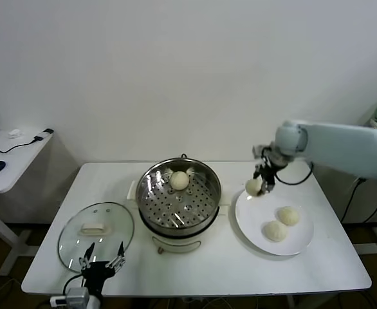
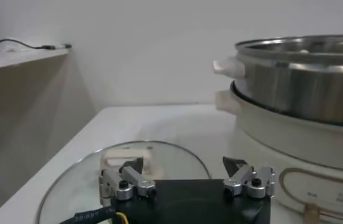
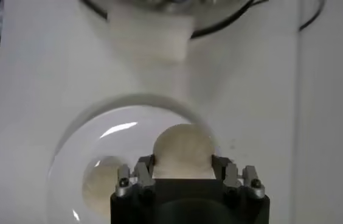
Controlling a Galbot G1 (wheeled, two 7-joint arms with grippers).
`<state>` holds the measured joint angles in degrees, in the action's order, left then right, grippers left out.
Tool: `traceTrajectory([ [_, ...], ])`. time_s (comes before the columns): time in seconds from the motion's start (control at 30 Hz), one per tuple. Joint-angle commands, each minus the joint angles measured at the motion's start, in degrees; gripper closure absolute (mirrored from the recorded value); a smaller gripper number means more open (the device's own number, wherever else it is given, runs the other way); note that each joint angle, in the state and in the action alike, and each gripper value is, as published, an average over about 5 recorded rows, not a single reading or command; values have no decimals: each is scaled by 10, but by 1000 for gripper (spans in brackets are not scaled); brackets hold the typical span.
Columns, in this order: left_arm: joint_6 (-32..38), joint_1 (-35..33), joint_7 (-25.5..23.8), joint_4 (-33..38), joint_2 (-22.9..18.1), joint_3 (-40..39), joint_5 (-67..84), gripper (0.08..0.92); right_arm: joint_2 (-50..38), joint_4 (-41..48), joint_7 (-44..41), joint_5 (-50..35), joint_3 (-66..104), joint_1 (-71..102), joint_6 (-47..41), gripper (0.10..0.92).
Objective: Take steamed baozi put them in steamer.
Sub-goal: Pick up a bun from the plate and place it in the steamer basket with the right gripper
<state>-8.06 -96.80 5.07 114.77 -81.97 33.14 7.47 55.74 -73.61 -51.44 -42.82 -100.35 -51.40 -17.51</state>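
Gripping bun (image 1: 253,187) between right gripper (image 1: 260,185) fingers at far-left rim of plate (image 1: 295,245). Advice: hold lightly, lift straight, clear steamer (image 1: 179,196) rim, set beside bun already inside (image 1: 179,180). Left gripper (image 1: 102,259) parked over glass lid (image 1: 96,230), fingers spread.

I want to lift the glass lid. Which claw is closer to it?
The left claw. It hangs open right over the glass lid's near edge. The right claw is far across the table, past the steamer, shut on a bun.
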Motion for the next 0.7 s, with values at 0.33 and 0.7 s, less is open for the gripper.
traceTrajectory([
  [0.33, -2, -3, 0, 19, 1, 0, 3, 177, 220, -78, 69, -229, 53, -84, -85, 389],
  [0.7, -1, -6, 1, 18, 1, 6, 8, 177, 294, 14, 119, -181, 60, 74, -113, 389],
])
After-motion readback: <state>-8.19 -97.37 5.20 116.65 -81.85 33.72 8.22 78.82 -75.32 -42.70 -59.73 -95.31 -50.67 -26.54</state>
